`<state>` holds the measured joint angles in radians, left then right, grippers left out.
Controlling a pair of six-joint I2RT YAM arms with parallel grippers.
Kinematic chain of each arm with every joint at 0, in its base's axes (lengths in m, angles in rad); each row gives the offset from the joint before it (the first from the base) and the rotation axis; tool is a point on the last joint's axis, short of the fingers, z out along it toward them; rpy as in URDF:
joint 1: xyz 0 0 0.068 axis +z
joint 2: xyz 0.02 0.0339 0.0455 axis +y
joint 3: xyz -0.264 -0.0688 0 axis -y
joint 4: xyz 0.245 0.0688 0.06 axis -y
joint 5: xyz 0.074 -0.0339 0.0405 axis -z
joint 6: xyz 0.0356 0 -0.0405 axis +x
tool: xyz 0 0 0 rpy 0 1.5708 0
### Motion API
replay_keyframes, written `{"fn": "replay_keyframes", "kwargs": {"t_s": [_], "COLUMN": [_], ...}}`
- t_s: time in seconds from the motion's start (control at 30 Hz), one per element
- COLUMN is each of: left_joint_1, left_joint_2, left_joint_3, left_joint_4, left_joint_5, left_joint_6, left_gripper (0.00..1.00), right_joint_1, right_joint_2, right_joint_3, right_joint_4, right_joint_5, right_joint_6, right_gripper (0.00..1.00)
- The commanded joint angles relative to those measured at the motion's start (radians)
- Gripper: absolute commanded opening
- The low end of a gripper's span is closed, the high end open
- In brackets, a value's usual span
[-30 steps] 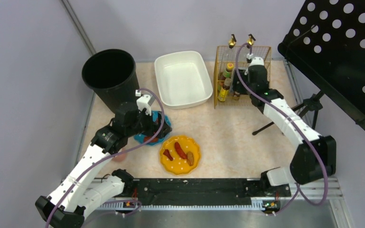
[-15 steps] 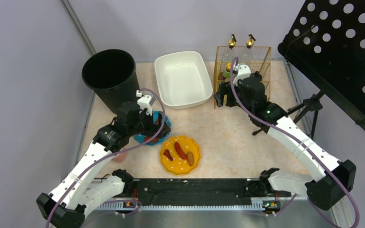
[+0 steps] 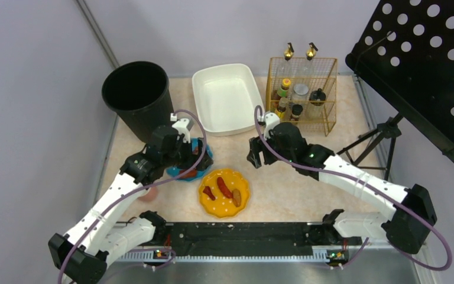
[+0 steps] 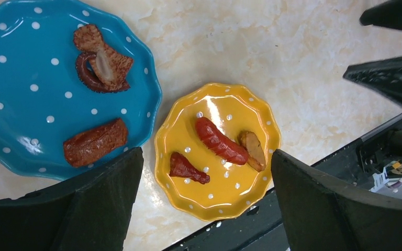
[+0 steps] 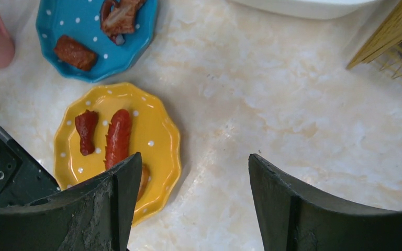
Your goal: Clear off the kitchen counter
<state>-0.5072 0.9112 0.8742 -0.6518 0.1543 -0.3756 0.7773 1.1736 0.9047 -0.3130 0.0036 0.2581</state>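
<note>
Right gripper [image 3: 254,155] shifted from gold wire rack [image 3: 331,89] to mid-counter; jaws spread, empty, just far-right of yellow plate [image 3: 224,208]. Left gripper [image 4: 204,162] spread wide, empty, above blue plate [image 4: 26,89] edge. Kitchen counter [image 3: 295,189]: pale marbled top under plates, white basin [image 3: 227,97], black bin [image 3: 136,94].

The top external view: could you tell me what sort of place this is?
Probably a mock kitchen in a lab: a marbled kitchen counter carries a yellow plate of food and a wire condiment rack, yet plain partition walls surround it and robot arms are bolted at its near edge.
</note>
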Motion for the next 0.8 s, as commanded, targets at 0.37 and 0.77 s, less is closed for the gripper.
{"fn": "replay_keyframes", "kwargs": {"t_s": [0.37,0.77], "left_joint_1": [-0.057,-0.088], "left_joint_2": [-0.025,-0.003], "left_joint_3": [-0.111,-0.208], "left_joint_4": [-0.039,-0.095], "left_joint_5": [-0.058,-0.099], "left_joint_6": [-0.296,-0.495], "left_gripper": [0.92,0.86], "right_joint_1": [0.107,0.123], "right_joint_2": [0.107,0.109], "right_joint_3": [-0.200,-0.327], "right_joint_4": [0.242,0.338], "right_joint_5": [-0.036,-0.029], "right_joint_6": [0.103,0.228], "right_gripper": [0.72,0.68]}}
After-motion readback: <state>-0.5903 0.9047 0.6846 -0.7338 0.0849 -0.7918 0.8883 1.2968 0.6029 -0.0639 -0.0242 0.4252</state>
